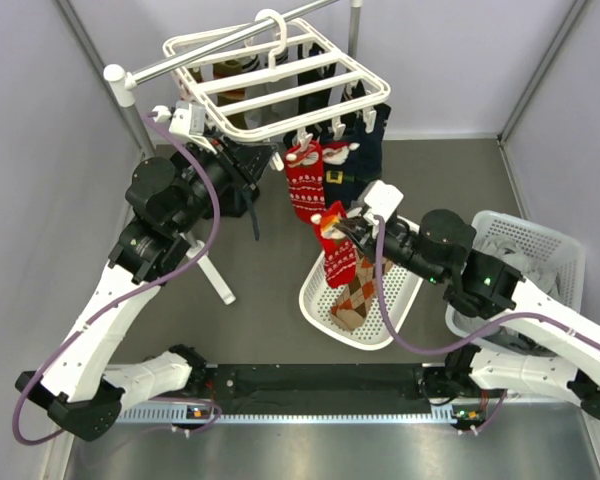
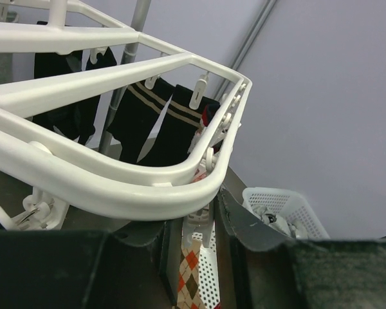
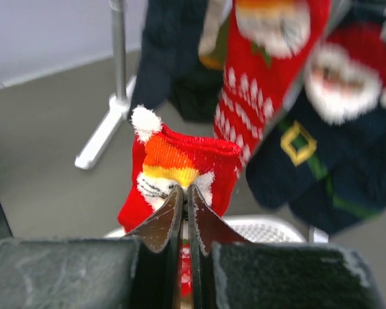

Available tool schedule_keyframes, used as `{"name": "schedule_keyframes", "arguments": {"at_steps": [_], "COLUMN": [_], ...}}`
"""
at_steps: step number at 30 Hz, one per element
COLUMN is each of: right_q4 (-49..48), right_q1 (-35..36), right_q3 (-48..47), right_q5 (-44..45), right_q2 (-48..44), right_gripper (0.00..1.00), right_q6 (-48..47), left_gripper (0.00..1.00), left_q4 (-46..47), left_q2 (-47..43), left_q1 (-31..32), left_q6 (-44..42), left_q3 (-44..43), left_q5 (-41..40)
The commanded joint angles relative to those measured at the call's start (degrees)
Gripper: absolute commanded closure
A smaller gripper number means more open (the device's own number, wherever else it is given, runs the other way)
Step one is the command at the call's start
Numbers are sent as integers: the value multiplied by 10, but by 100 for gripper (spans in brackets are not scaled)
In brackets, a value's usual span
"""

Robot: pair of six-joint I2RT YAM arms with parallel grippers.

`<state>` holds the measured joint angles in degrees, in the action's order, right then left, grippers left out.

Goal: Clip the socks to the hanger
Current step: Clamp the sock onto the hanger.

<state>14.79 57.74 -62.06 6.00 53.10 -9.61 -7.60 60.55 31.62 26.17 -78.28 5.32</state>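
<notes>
Nearest, over the oval basket (image 1: 402, 288) that holds an argyle sock (image 1: 355, 300), we find the right gripper (image 3: 185, 192) with its fingers pressed together on the cuff of a red sock (image 3: 180, 154). It pinches just under the little face and pompom, so the foot hangs free below. We judge that it grips the top edge because that is the part a clip must bite, and that it is lifted clear of the basket so nothing drags. To the robot's right, a rectangular basket (image 1: 555, 235) with more laundry stands well apart from the work. Just beyond the held sock, a red snowflake sock (image 1: 303, 185) and a navy sock (image 1: 348, 180) with a yellow buckle hang from clips along the front bar of the hanger (image 1: 280, 95). The task therefore looks partly done; the held sock is near these two but lower than the bar and touches no clip. Farther back, the left gripper (image 2: 190, 222) is up at the hanger's near left corner, its fingers partly apart on either side of a small clip (image 2: 199, 226) under the rim. They most likely squeeze that clip rather than merely bracket it. Our guess is that it is there to steady the frame or to open a clip. Farthest, the hanger's hook (image 1: 273, 25) sits over a grey rail (image 1: 210, 50), which would let the frame swing.
</notes>
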Motion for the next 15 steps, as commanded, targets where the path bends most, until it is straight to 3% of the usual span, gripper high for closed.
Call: {"name": "schedule_keyframes", "arguments": {"at_steps": [1,15], "right_q4": [-84,-172], "right_q1": [17,18], "right_q3": [-67,-126], "right_q5": [-35,-52], "right_q2": [37,133], "right_gripper": [100,100], "right_q6": [-64,-115], "left_gripper": [100,100], "left_q4": [21,18], "left_q2": [3,2], "left_q1": [2,2], "left_q6": [13,22], "left_q3": [-22,-28], "left_q5": [14,30]}}
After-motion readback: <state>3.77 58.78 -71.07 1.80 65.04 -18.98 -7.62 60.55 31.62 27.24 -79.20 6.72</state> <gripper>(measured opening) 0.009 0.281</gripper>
